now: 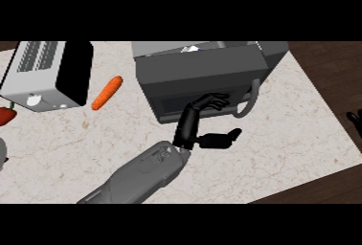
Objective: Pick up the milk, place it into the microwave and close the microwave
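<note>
Marble tabletop [283, 143]; the left robot hand [189, 124], fingers apart, presses the microwave door [201, 76], seemingly to shut it (right robot hand [354, 119] rests open, far right)

counter [283, 143]: pale veined marble | microwave [198, 72]: matt grey metal | toaster [42, 72]: smooth silver metal

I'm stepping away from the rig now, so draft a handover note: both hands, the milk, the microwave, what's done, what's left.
Left hand: open, fingers against the microwave door's front.
Right hand: open, resting at the view's right edge.
Milk: none shows on the counter; a white bit behind the door's top may be it.
Done: milk apparently inside.
Left: finish pushing the door; whether it is fully shut cannot be told.
</note>
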{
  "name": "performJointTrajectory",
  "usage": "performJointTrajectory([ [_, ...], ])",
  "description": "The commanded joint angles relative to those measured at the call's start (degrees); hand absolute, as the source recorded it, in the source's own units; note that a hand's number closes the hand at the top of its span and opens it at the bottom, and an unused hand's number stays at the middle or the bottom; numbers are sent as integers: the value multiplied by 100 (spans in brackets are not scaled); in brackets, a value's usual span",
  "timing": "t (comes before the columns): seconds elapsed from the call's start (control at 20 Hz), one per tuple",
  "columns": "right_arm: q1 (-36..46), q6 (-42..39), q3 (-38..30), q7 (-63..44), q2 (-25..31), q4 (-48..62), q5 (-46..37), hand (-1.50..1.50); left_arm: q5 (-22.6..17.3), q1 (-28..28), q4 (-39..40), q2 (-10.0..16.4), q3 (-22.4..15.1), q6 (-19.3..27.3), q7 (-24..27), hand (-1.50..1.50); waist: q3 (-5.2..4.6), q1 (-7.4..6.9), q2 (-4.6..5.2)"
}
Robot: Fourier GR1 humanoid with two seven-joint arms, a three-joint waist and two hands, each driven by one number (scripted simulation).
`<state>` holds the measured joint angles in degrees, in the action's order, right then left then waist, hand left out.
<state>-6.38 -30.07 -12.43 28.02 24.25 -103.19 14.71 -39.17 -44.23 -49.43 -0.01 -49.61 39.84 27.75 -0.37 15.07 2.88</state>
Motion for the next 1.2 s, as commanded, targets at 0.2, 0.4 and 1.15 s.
performJointTrajectory([
  [0.2,631,488,-666,83,703,-317,-775,150,-683,-511,204,1,437,452,51,-150,-14,150,89],
  [0.4,800,583,-723,96,806,-232,-945,150,-941,-591,143,1,474,552,192,-150,1,129,151],
  [1.15,1328,674,-704,-45,1032,-12,-1123,150,-1560,-694,340,1,355,599,631,-150,5,114,256],
])
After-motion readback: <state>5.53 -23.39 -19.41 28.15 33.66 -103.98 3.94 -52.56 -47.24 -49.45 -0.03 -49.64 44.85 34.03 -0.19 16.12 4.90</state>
